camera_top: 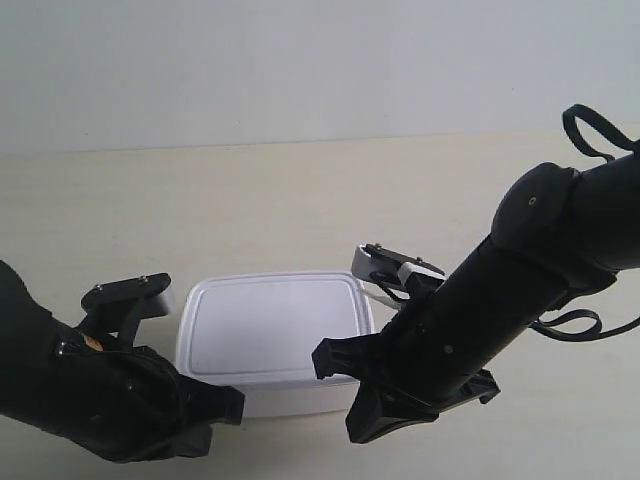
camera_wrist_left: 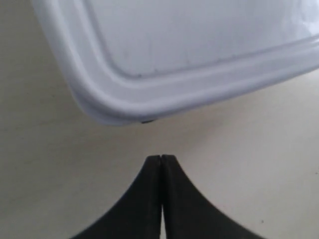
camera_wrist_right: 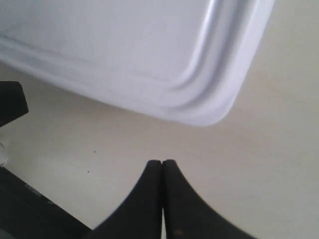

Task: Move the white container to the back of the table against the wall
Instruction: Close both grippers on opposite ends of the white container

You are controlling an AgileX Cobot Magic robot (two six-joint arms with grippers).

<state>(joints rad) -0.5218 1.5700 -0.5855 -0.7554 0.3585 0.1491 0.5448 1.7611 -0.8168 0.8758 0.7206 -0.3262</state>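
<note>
The white container [camera_top: 270, 330] lies lid-on on the table [camera_top: 300, 200], near its front edge and far from the wall [camera_top: 300, 60]. The arm at the exterior view's left [camera_top: 100, 400] crowds the container's near left corner; the arm at the exterior view's right [camera_top: 470, 320] crowds its near right corner. In the left wrist view my left gripper [camera_wrist_left: 161, 157] is shut and empty, its tips just short of a rounded corner of the white container [camera_wrist_left: 199, 45]. My right gripper [camera_wrist_right: 162, 162] is likewise shut, a small gap of table away from another corner of the white container [camera_wrist_right: 124, 45].
Bare cream table stretches from the container back to the wall. Black cables [camera_top: 590, 140] loop off the arm at the exterior view's right. Dark parts of the other arm [camera_wrist_right: 25, 214] show in the right wrist view.
</note>
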